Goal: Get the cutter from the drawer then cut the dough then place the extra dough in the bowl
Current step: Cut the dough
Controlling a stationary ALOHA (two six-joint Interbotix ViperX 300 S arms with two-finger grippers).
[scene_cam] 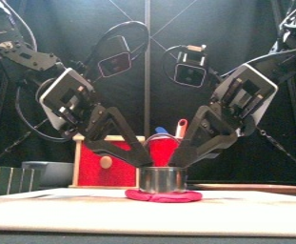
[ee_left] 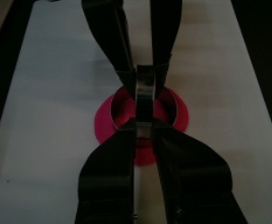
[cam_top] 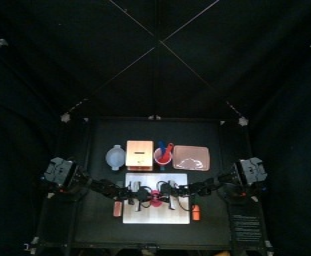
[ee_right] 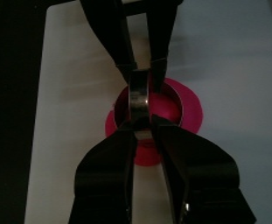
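A round metal cutter (scene_cam: 163,178) stands on a flat red dough disc (scene_cam: 163,196) on the white cutting board (scene_cam: 61,204). My left gripper (scene_cam: 139,172) comes in from the left and is shut on the cutter's rim. From the other side, my right gripper (scene_cam: 189,170) is shut on the opposite rim. In the left wrist view my left gripper (ee_left: 146,131) pinches the cutter (ee_left: 139,94) over the dough (ee_left: 108,124). The right wrist view shows my right gripper (ee_right: 142,122) on the cutter (ee_right: 135,98), with dough (ee_right: 184,103) spreading around it.
Behind the board stand the wooden box with a red drawer front (cam_top: 140,153), a blue-grey bowl (cam_top: 115,157), a red cup with toy knives (cam_top: 163,152) and a pink tray (cam_top: 194,158). The board (cam_top: 158,214) reaches toward the table's front.
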